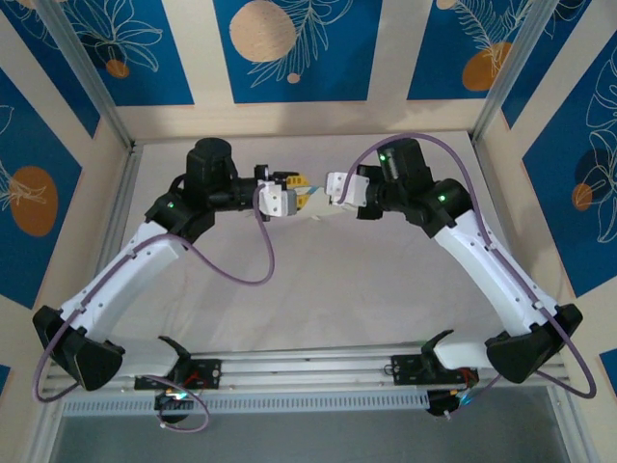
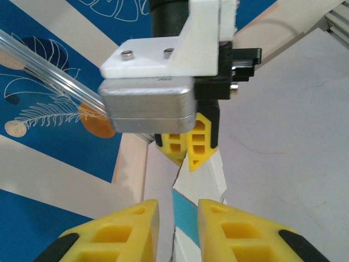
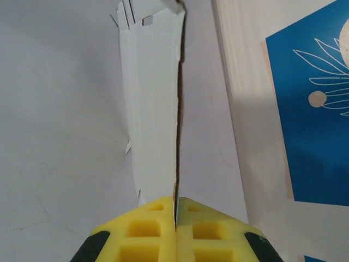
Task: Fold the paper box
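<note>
Top external shows us the counter (image 1: pixel 318 289) with the paper box (image 1: pixel 313 204) toward its far middle. Right wrist gives us the right gripper (image 3: pixel 176 203) pinching the box's white edge; left wrist, the left gripper (image 2: pixel 177 210) slightly spread around its blue strip.

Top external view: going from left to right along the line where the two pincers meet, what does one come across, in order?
In order: left pincer → paper box → right pincer.
</note>
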Robot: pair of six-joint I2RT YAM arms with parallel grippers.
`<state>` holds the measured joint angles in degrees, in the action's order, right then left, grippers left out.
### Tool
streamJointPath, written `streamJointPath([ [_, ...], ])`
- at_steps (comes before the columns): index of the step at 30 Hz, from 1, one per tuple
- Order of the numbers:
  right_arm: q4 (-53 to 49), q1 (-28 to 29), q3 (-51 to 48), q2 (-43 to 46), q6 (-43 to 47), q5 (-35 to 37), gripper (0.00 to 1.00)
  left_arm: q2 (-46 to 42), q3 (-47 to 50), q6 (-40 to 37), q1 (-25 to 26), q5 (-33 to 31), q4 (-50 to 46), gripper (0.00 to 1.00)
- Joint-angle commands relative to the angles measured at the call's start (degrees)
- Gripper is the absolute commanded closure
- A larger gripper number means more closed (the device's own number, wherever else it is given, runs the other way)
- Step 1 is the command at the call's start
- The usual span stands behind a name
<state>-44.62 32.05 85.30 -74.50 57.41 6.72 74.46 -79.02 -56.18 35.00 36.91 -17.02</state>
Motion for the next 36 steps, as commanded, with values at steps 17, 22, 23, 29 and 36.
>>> streamJointPath([
  [17, -1.5, 3.1, 6.5, -2.0, -0.3, 0.4, 1.00, 3.2, -3.1, -5.5, 1.8, -6.6, 0.2, 0.77],
  [22, -1.4, 2.8, 6.7, -2.6, -1.0, 1.6, 1.00, 2.7, -2.5, -2.4, 1.9, -5.1, 2.6, 0.78],
  [23, -1.4, 2.4, 6.9, -3.0, -1.5, 2.0, 1.00, 2.2, -1.9, -1.5, 1.9, -4.8, 3.5, 0.77],
  [29, -0.2, 1.4, 6.4, -3.3, -3.2, 3.4, 1.00, -1.5, 2.4, 3.6, 1.7, -6.5, 9.8, 0.71],
  [36, 0.3, 1.1, 5.9, -2.9, -3.0, 3.8, 1.00, -4.4, 5.7, 8.4, -0.8, -6.9, 15.2, 0.75],
])
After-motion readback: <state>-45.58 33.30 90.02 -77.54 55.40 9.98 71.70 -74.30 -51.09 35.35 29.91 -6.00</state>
